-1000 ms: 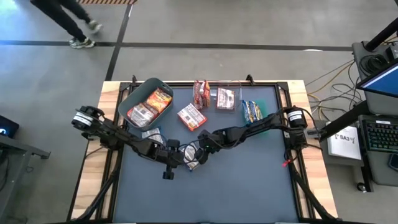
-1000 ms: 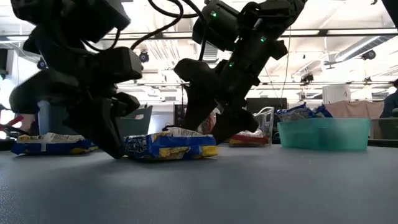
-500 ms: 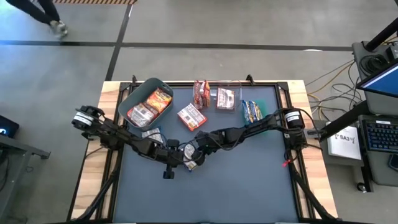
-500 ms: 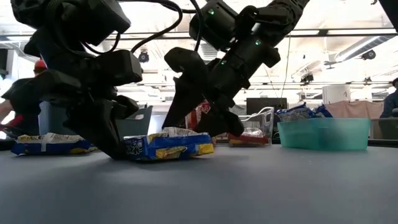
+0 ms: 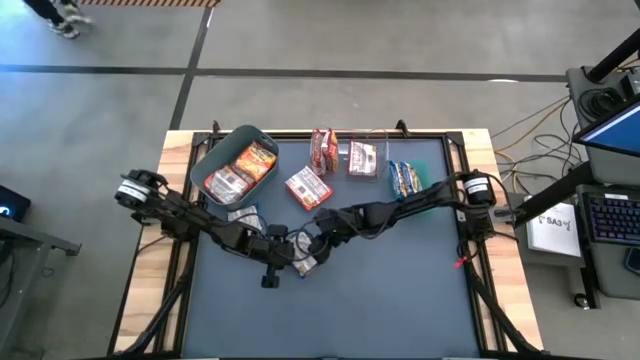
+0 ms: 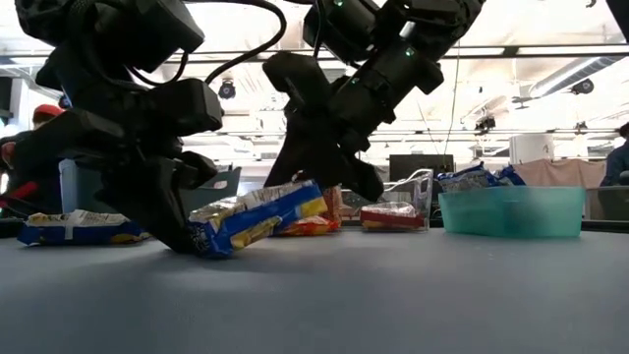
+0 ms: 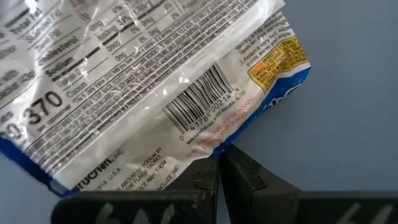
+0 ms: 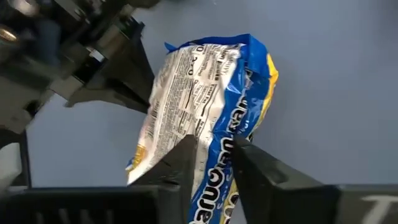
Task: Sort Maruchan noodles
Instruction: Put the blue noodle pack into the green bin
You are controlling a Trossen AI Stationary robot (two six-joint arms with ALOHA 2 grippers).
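Blue-and-white packet [image 7: 155, 93] cut off by frame edges.

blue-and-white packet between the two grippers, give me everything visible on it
The blue-and-white packet is a flat, crinkly plastic ramen wrapper: blue edges, yellow patches, and a white back with barcode and nutrition print. It sits near the table's middle, tilted, one end raised and the other on the grey mat. The right gripper pinches the raised end; the left gripper, shut, touches the low end.

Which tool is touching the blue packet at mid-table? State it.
Touching, both. In the right wrist view the right tool pinches the blue packet between its fingers. In the left wrist view the left tool, shut, presses against the packet's edge.
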